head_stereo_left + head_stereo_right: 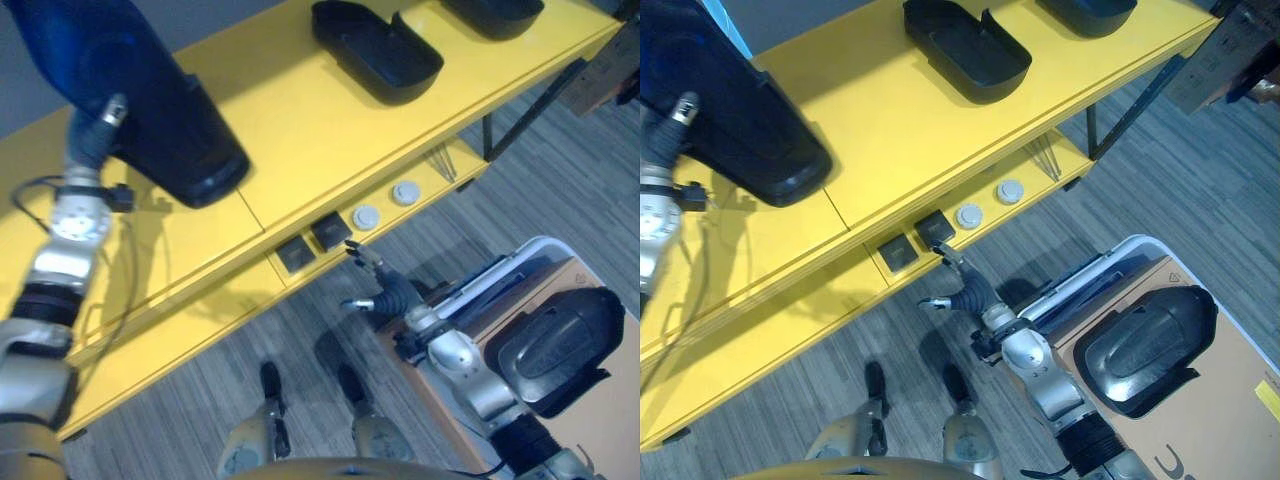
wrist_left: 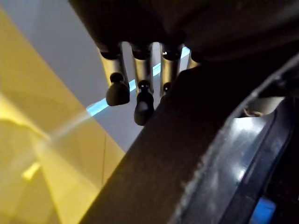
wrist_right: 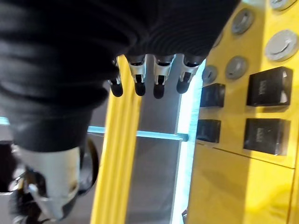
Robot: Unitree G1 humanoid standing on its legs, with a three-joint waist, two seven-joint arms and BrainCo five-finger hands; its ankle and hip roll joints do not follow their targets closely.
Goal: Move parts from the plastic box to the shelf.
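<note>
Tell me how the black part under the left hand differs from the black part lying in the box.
The part at the left hand is held above the yellow shelf's top board; the part in the box rests on brown cardboard inside the plastic box. The held part looks larger and plain-surfaced, while the boxed one shows a raised, contoured centre. The first has a hand at it; the right hand hangs apart from the second. Both are dark moulded shells.

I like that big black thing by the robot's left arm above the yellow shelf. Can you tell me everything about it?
The big black moulded plastic part is long, with a rounded, raised rim at its near end and a dull, smooth look. It is held above the top of the yellow shelf, slanting away toward the far left. The robot's left hand is at its edge, fingers gripping it. Two more black parts lie apart from it.
</note>
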